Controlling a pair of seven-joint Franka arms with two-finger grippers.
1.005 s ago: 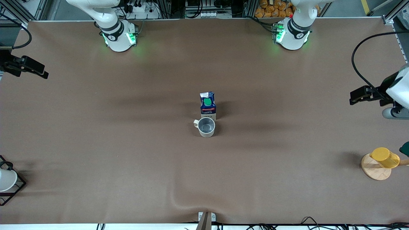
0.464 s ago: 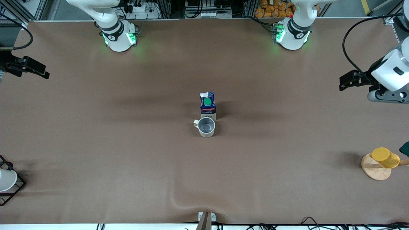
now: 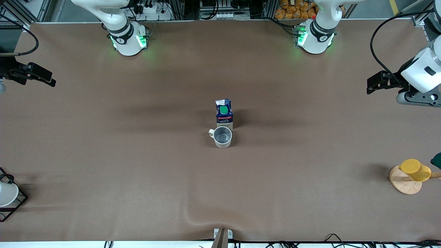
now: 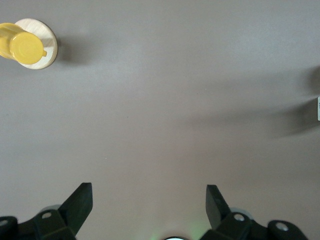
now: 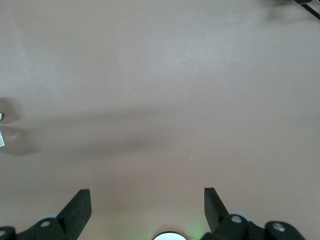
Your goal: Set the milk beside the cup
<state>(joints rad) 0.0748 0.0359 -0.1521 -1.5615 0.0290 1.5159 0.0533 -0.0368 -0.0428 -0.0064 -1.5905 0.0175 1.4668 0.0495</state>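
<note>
Brown paper-like covering spreads over the whole bench (image 3: 137, 155). Near its middle the milk (image 3: 224, 115) stands upright, a dark-blue carton with a green round cap and a red label band. The cup (image 3: 222, 136), a pale grey mug with its small handle turned toward the right arm's end, sits just beside the milk and nearer to the front camera, so close that the two look to be touching or almost so.

Neither arm holds anything. The left gripper (image 4: 149, 201) hangs over bare bench at the left arm's end, its jaws spread wide and released. The right gripper (image 5: 147, 202) hangs over bare bench at the right arm's end, its jaws likewise spread and released.

At the left arm's end, nearer to the front camera, a yellow cup (image 3: 414, 169) hangs on a wooden mug stand with a round base. At the right arm's end a white cup (image 3: 7, 193) sits in a black wire frame (image 3: 15, 205).
</note>
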